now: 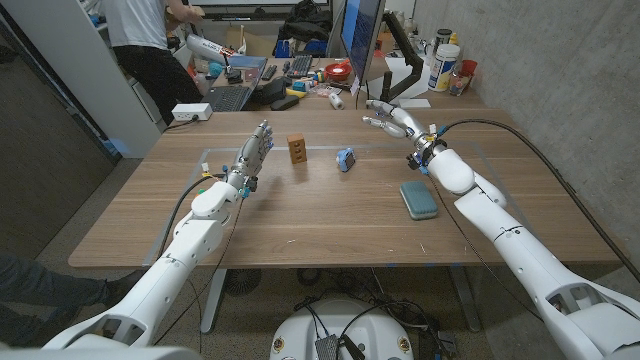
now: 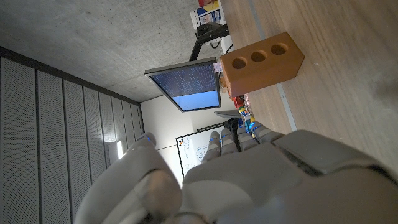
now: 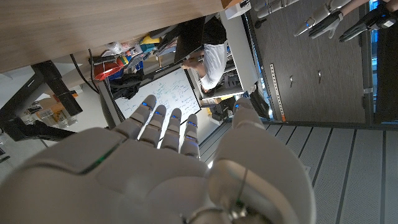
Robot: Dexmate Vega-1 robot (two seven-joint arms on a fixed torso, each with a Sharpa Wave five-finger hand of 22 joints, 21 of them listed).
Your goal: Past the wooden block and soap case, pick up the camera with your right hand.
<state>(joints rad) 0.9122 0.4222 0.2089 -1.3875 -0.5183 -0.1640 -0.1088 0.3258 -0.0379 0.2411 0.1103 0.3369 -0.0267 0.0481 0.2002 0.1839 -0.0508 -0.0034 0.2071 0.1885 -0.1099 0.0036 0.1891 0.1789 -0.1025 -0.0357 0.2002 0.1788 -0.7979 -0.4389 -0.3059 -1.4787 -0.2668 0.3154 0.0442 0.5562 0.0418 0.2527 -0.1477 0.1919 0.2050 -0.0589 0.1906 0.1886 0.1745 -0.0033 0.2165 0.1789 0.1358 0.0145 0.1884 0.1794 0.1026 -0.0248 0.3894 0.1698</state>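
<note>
Near table centre, the small blue camera [image 1: 346,159] sits by itself, with the wooden block [image 1: 296,148] just to its left and the teal soap case [image 1: 419,198] nearer the robot on the right. The right hand [image 1: 391,119] hovers beyond the camera toward the far edge, fingers spread and holding nothing, probably lined up for a reach back in. The left hand [image 1: 255,150] waits beside the block, fingers extended, empty, out of the way.
</note>
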